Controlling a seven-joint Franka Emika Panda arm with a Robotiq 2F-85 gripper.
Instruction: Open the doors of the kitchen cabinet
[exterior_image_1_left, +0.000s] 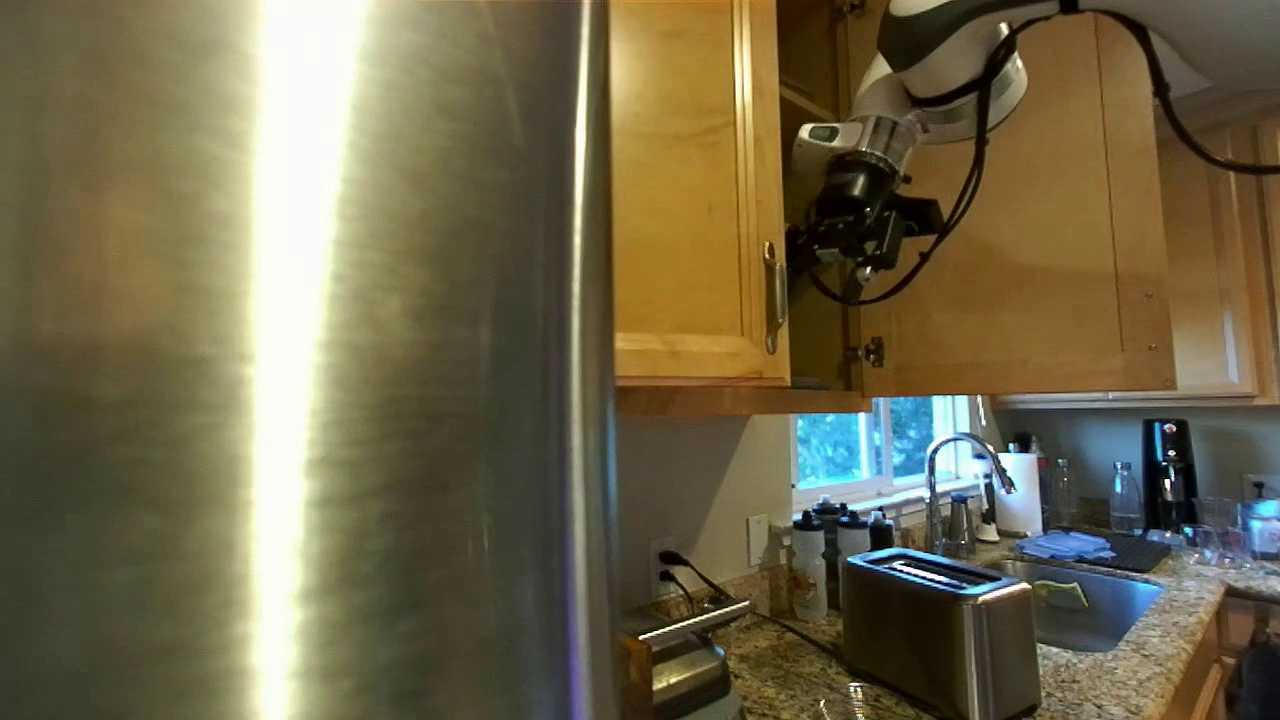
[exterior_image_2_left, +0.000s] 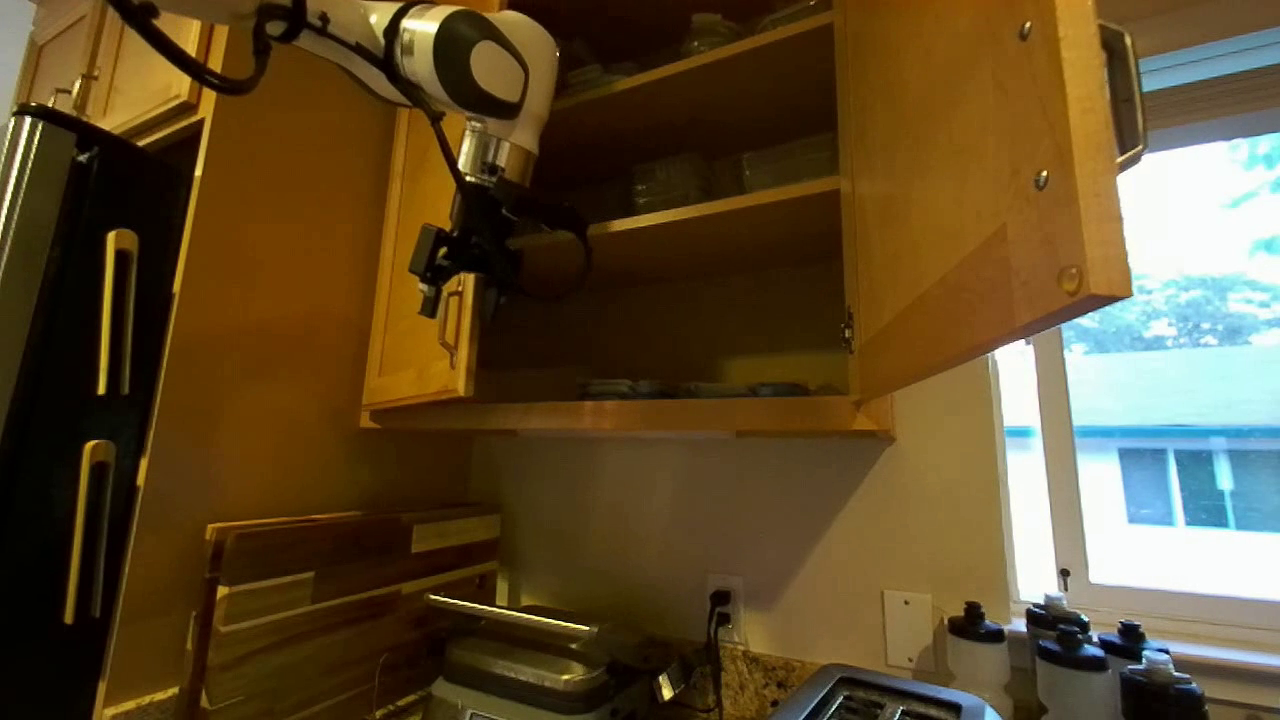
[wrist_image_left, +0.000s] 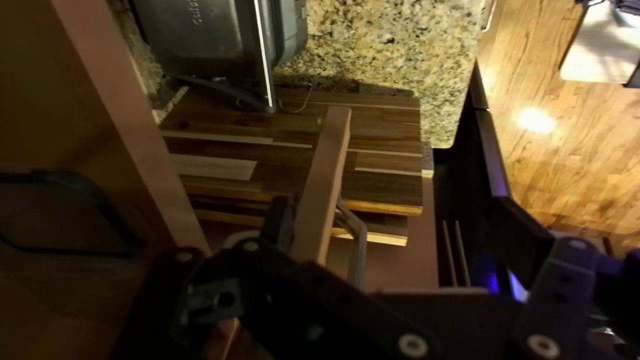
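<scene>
1. Kitchen cabinet (exterior_image_2_left: 640, 416): honey wood, wall-hung, set between the fridge (exterior_image_1_left: 440, 360) and the window (exterior_image_2_left: 1150, 400). Shelves (exterior_image_2_left: 720, 205) bared to view.

2. Window-side door (exterior_image_2_left: 960, 170): swung wide, inner face showing in both exterior views. Its share of the task looks done.

3. Fridge-side door (exterior_image_1_left: 690, 190): less open than its mate. Wrist view puts its free edge apart from the cabinet front, so I judge it ajar. Step in hand, likely: opening this second door.

4. Gripper (wrist_image_left: 405, 225): fingers spread apart, nothing clamped. Door's free edge runs between them. Inner finger (wrist_image_left: 279, 225) just beside the inner face; contact can't be told. Outer finger well clear on the room side. Next move, my reading: sweep outward, inner finger pushing the inner face, following the hinge arc toward the fridge. Could slip off the edge if the arc is missed.

5. Handle (exterior_image_1_left: 780, 295): slim metal bar on the fridge-side door's outer face; not gripped.

6. Lettering: wrist view, steel appliance (wrist_image_left: 215, 45) on the counter (wrist_image_left: 380, 45), reads like "Cuisi", remainder cut off. Black machine (exterior_image_1_left: 1168, 480) carries a small red mark, illegible. No other writing made out.
</scene>
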